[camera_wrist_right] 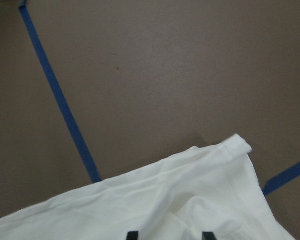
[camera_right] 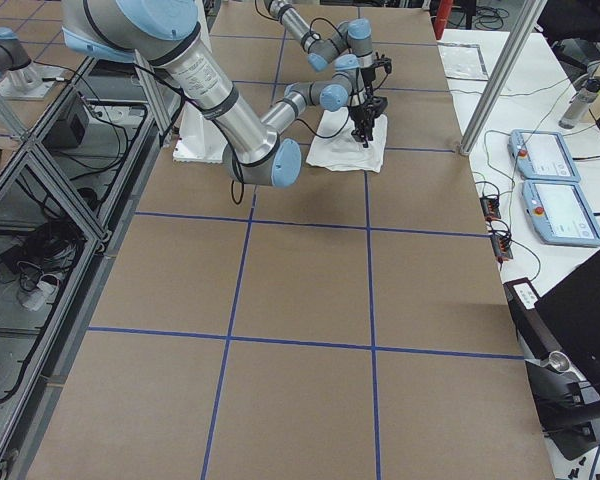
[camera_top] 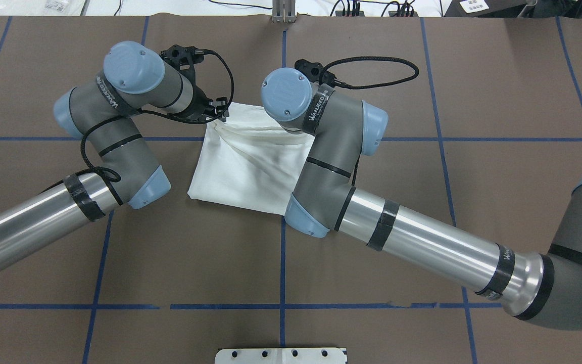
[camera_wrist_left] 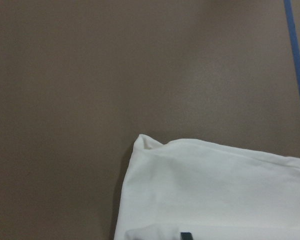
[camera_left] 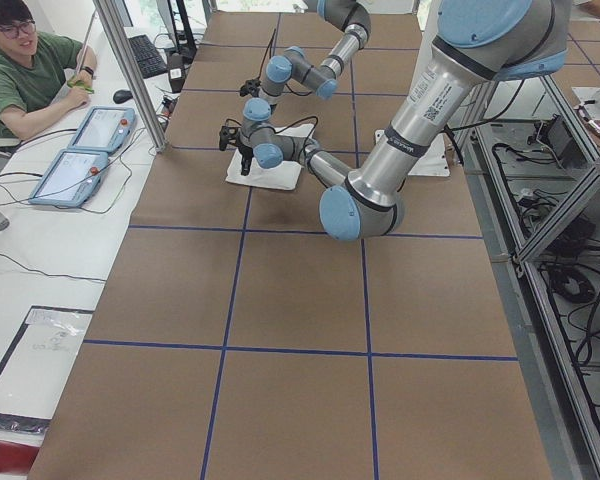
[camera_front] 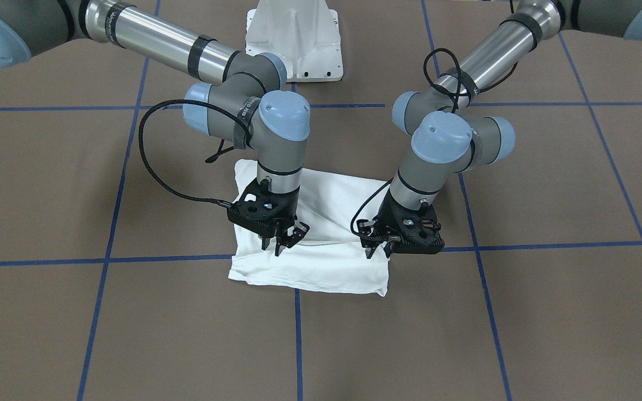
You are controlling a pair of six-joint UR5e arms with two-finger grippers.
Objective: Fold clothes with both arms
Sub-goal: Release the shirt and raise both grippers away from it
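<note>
Slowly, we must move left tool and right tool together, keeping shirt flat; we cannot tell their grip

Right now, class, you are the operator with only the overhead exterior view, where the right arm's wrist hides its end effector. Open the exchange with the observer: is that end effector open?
Observer: Open. In the right wrist view its two fingertips stand apart, with a hump of the white garment between them.
Operator: Where is it over the cloth?
Observer: In the front-facing view the right end effector points down inside the garment's outline, near the edge of its top layer.
Operator: Is anyone nearby?
Observer: Yes. The left side view shows a person seated at a white desk.
</note>
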